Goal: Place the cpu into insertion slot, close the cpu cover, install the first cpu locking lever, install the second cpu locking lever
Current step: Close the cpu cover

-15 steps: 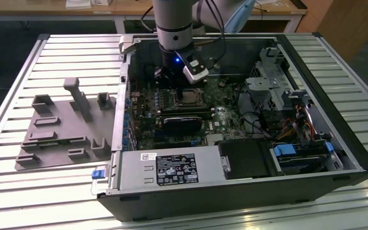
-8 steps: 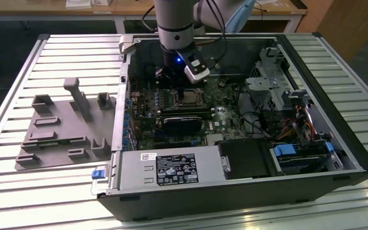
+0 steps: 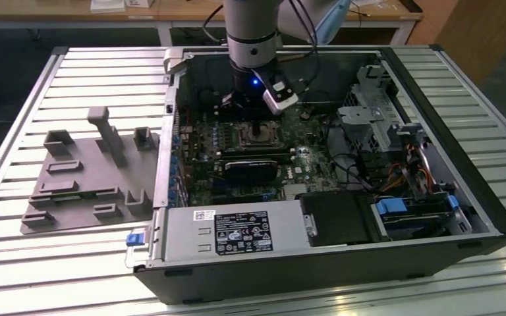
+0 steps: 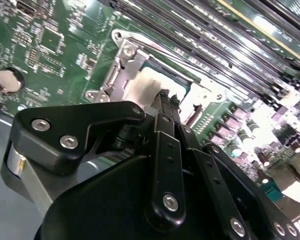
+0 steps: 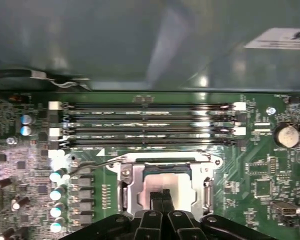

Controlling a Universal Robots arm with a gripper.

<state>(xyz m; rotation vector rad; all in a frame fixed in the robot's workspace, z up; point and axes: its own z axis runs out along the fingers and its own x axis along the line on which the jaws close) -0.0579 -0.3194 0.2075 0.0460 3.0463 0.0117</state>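
The open computer case (image 3: 323,263) lies on a slatted table, and my gripper (image 3: 253,115) reaches down into it over the insertion slot (image 3: 257,133) on the green board. In both wrist views the silvery cpu cover (image 5: 126,187) (image 4: 121,70) lies down flat on the slot. The cpu's pale metal top (image 5: 177,187) (image 4: 142,87) shows through its cut-out. My gripper (image 5: 162,194) (image 4: 165,95) is shut, fingertips together, right above or on the cpu top. I see nothing between them. A thin wire locking lever (image 5: 90,165) sticks out from a corner of the socket.
Several memory slots (image 5: 150,125) run beside the socket, a coin battery (image 5: 286,135) and capacitors (image 5: 57,175) flank it. A black card (image 3: 253,168), the power supply (image 3: 235,234) and drive cages (image 3: 376,118) crowd the case. A grey fixture plate (image 3: 86,178) lies at the exterior view's left.
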